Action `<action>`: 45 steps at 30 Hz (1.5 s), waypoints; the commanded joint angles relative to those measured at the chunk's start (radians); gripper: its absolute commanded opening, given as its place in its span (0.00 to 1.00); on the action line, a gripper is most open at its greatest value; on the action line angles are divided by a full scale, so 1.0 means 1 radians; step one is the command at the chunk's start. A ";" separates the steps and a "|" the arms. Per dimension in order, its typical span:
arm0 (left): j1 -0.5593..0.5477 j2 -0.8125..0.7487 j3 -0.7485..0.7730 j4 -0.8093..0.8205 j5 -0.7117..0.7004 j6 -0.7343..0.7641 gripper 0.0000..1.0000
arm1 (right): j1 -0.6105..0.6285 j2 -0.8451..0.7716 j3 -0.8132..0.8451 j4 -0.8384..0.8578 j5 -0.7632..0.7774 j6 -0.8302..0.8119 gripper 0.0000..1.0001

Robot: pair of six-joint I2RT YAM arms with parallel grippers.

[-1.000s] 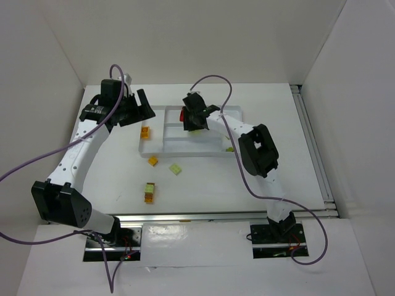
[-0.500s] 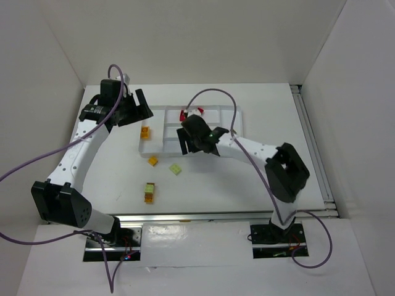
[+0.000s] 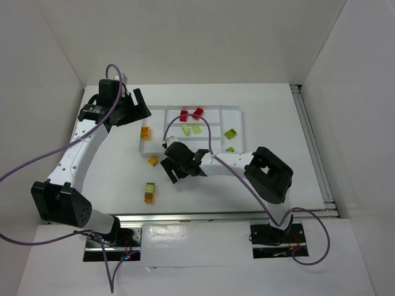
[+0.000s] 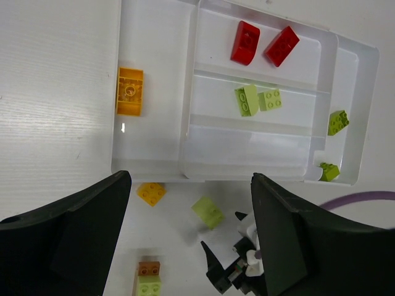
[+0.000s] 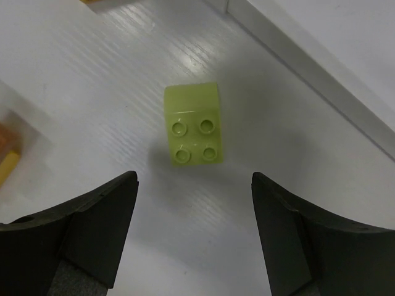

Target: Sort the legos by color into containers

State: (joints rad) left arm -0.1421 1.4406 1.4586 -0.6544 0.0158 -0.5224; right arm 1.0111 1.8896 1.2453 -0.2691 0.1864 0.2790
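Note:
The white tray (image 3: 237,123) holds two red legos (image 3: 184,115) in the far slot and two light green legos (image 3: 186,129) in the middle slot. Two more green ones (image 3: 231,134) lie in its right section and an orange one (image 3: 145,131) in its left section. My right gripper (image 3: 173,168) is open and empty, low over the table. A loose light green lego (image 5: 192,131) lies just ahead of its jaws (image 5: 193,185). My left gripper (image 3: 133,108) is open and empty, high over the tray's left end.
A yellow lego (image 3: 153,160) lies on the table in front of the tray. A green-on-orange stacked lego (image 3: 149,192) lies nearer the arm bases. White walls stand on three sides of the table. The right arm's purple cable (image 3: 207,132) loops over the tray.
My right gripper has swung from over the tray's far slots toward the near left, down to the loose green lego on the table. The left arm has not moved.

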 commanded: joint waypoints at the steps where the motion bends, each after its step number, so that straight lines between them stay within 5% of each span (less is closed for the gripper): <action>1: 0.006 -0.017 0.013 -0.004 0.000 0.018 0.89 | -0.002 0.043 0.069 0.038 0.013 -0.043 0.82; 11: 0.006 -0.006 0.022 -0.004 0.009 0.018 0.89 | -0.002 0.128 0.112 0.094 0.013 -0.054 0.64; 17: 0.006 -0.016 -0.004 -0.013 0.009 0.027 0.89 | -0.002 0.053 0.123 0.080 0.004 -0.043 0.39; 25: -0.008 -0.094 -0.141 -0.033 -0.010 0.018 0.89 | -0.117 -0.161 0.101 -0.004 0.128 0.040 0.37; 35: -0.146 -0.207 -0.340 -0.148 -0.094 -0.125 0.89 | -0.400 0.107 0.365 -0.071 0.082 0.061 0.37; 45: -0.352 -0.187 -0.503 -0.208 -0.148 -0.301 0.87 | -0.444 0.203 0.427 -0.110 0.059 0.061 0.44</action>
State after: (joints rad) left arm -0.4591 1.2423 0.9661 -0.8402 -0.0929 -0.7460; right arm 0.5705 2.1044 1.6108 -0.3676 0.2466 0.3325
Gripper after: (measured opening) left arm 0.870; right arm 0.451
